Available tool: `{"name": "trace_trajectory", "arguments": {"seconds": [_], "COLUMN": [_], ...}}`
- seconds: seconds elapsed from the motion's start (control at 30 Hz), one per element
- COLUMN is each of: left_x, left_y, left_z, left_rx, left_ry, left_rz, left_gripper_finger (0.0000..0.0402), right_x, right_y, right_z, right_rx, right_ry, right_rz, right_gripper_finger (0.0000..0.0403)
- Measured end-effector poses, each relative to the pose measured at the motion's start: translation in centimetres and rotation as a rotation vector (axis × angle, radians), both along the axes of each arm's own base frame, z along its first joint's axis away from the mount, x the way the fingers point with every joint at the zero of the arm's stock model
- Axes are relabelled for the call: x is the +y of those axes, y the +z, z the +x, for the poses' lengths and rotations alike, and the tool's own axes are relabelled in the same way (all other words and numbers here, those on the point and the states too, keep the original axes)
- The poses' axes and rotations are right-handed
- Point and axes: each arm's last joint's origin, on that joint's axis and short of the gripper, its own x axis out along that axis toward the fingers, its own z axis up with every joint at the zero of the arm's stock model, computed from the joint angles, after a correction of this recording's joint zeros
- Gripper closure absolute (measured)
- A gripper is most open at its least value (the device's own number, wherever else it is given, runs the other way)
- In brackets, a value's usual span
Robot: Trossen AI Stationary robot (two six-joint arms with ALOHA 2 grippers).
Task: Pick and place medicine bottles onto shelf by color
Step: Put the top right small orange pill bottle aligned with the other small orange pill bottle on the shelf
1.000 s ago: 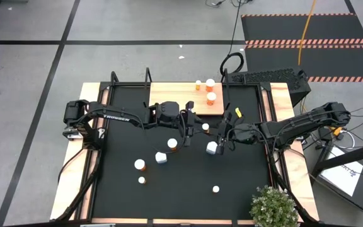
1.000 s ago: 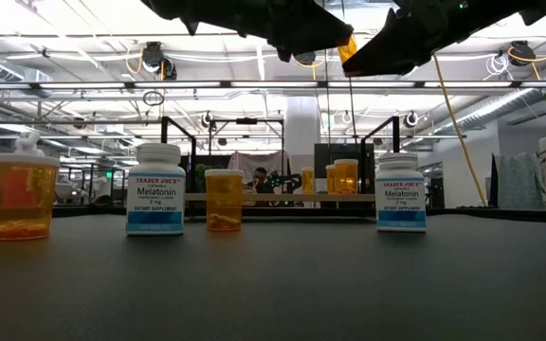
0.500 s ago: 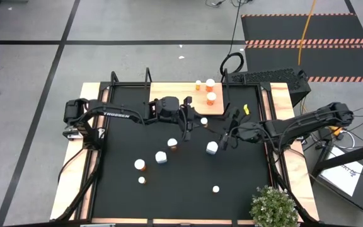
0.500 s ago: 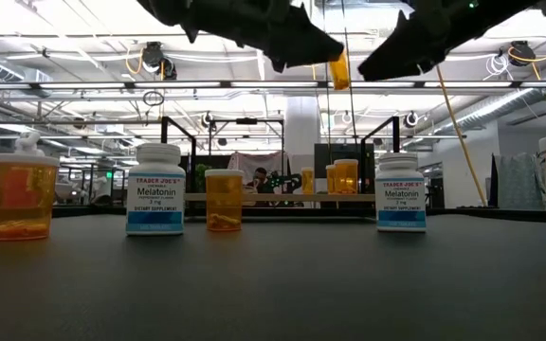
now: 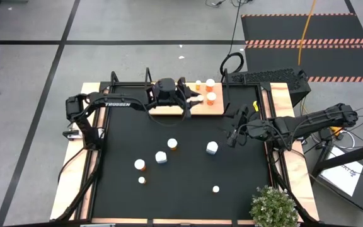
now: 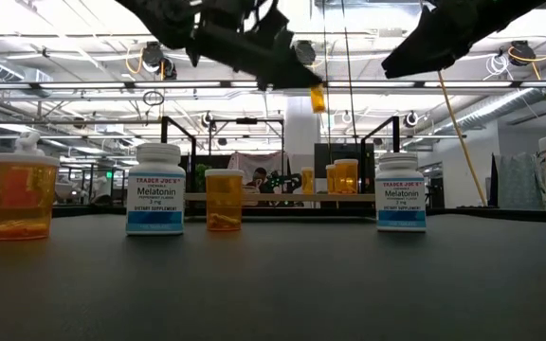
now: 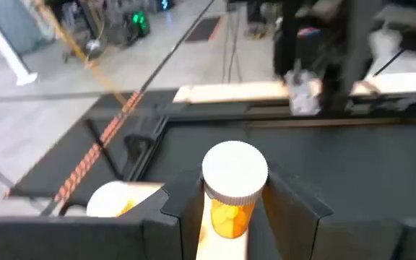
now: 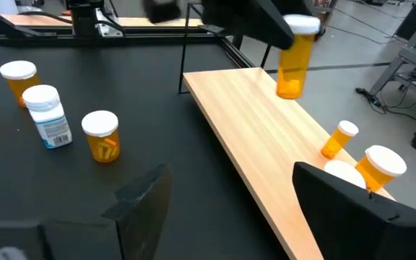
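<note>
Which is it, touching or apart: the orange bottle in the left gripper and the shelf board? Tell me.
Apart. The right wrist view shows the orange bottle hanging from the left gripper with clear space between its base and the shelf.

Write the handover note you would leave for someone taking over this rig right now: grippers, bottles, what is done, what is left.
Left gripper: shut on an orange bottle, held in the air over the shelf, not yet set down.
Right gripper: open, empty, near the mat's right edge.
Done: three orange bottles stand at the shelf's right end.
Left: six bottles on the black mat, among them two white melatonin bottles. Place the held one first, then the rest by colour.
</note>
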Motion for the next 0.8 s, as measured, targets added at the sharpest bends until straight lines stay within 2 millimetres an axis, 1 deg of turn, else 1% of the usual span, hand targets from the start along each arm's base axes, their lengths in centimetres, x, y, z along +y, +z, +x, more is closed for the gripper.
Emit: {"name": "trace_trajectory", "arguments": {"seconds": [0.13,0.33,0.57,0.67,0.8], "left_x": [1.6,3.0,5.0,5.6,6.1], "left_y": [-0.9,-4.1,-6.0,-7.1,-7.9], "left_z": [0.1,1.0,2.3,2.9,3.2], "left_rx": [0.002,0.065,0.141,0.160,0.172], "left_ry": [0.039,0.071,0.104,0.111,0.135], "left_rz": [-0.010,-0.063,-0.093,-0.104,-0.124], "left_gripper_finger": [0.0270,0.0270,0.0270,0.0270,0.0270], "right_x": [0.0,-0.1,-0.1,-0.1,-0.1], "right_y": [0.0,0.1,0.2,0.2,0.2], "right_z": [0.0,0.0,0.0,0.0,0.0], "right_rx": [-0.002,-0.004,0.003,0.004,0.006], "right_ry": [0.000,-0.012,-0.006,-0.004,-0.004], "right_rz": [-0.001,-0.029,-0.048,-0.054,-0.055], "right_gripper_finger": [0.0121,0.0121,0.0122,0.0122,0.0122]}}
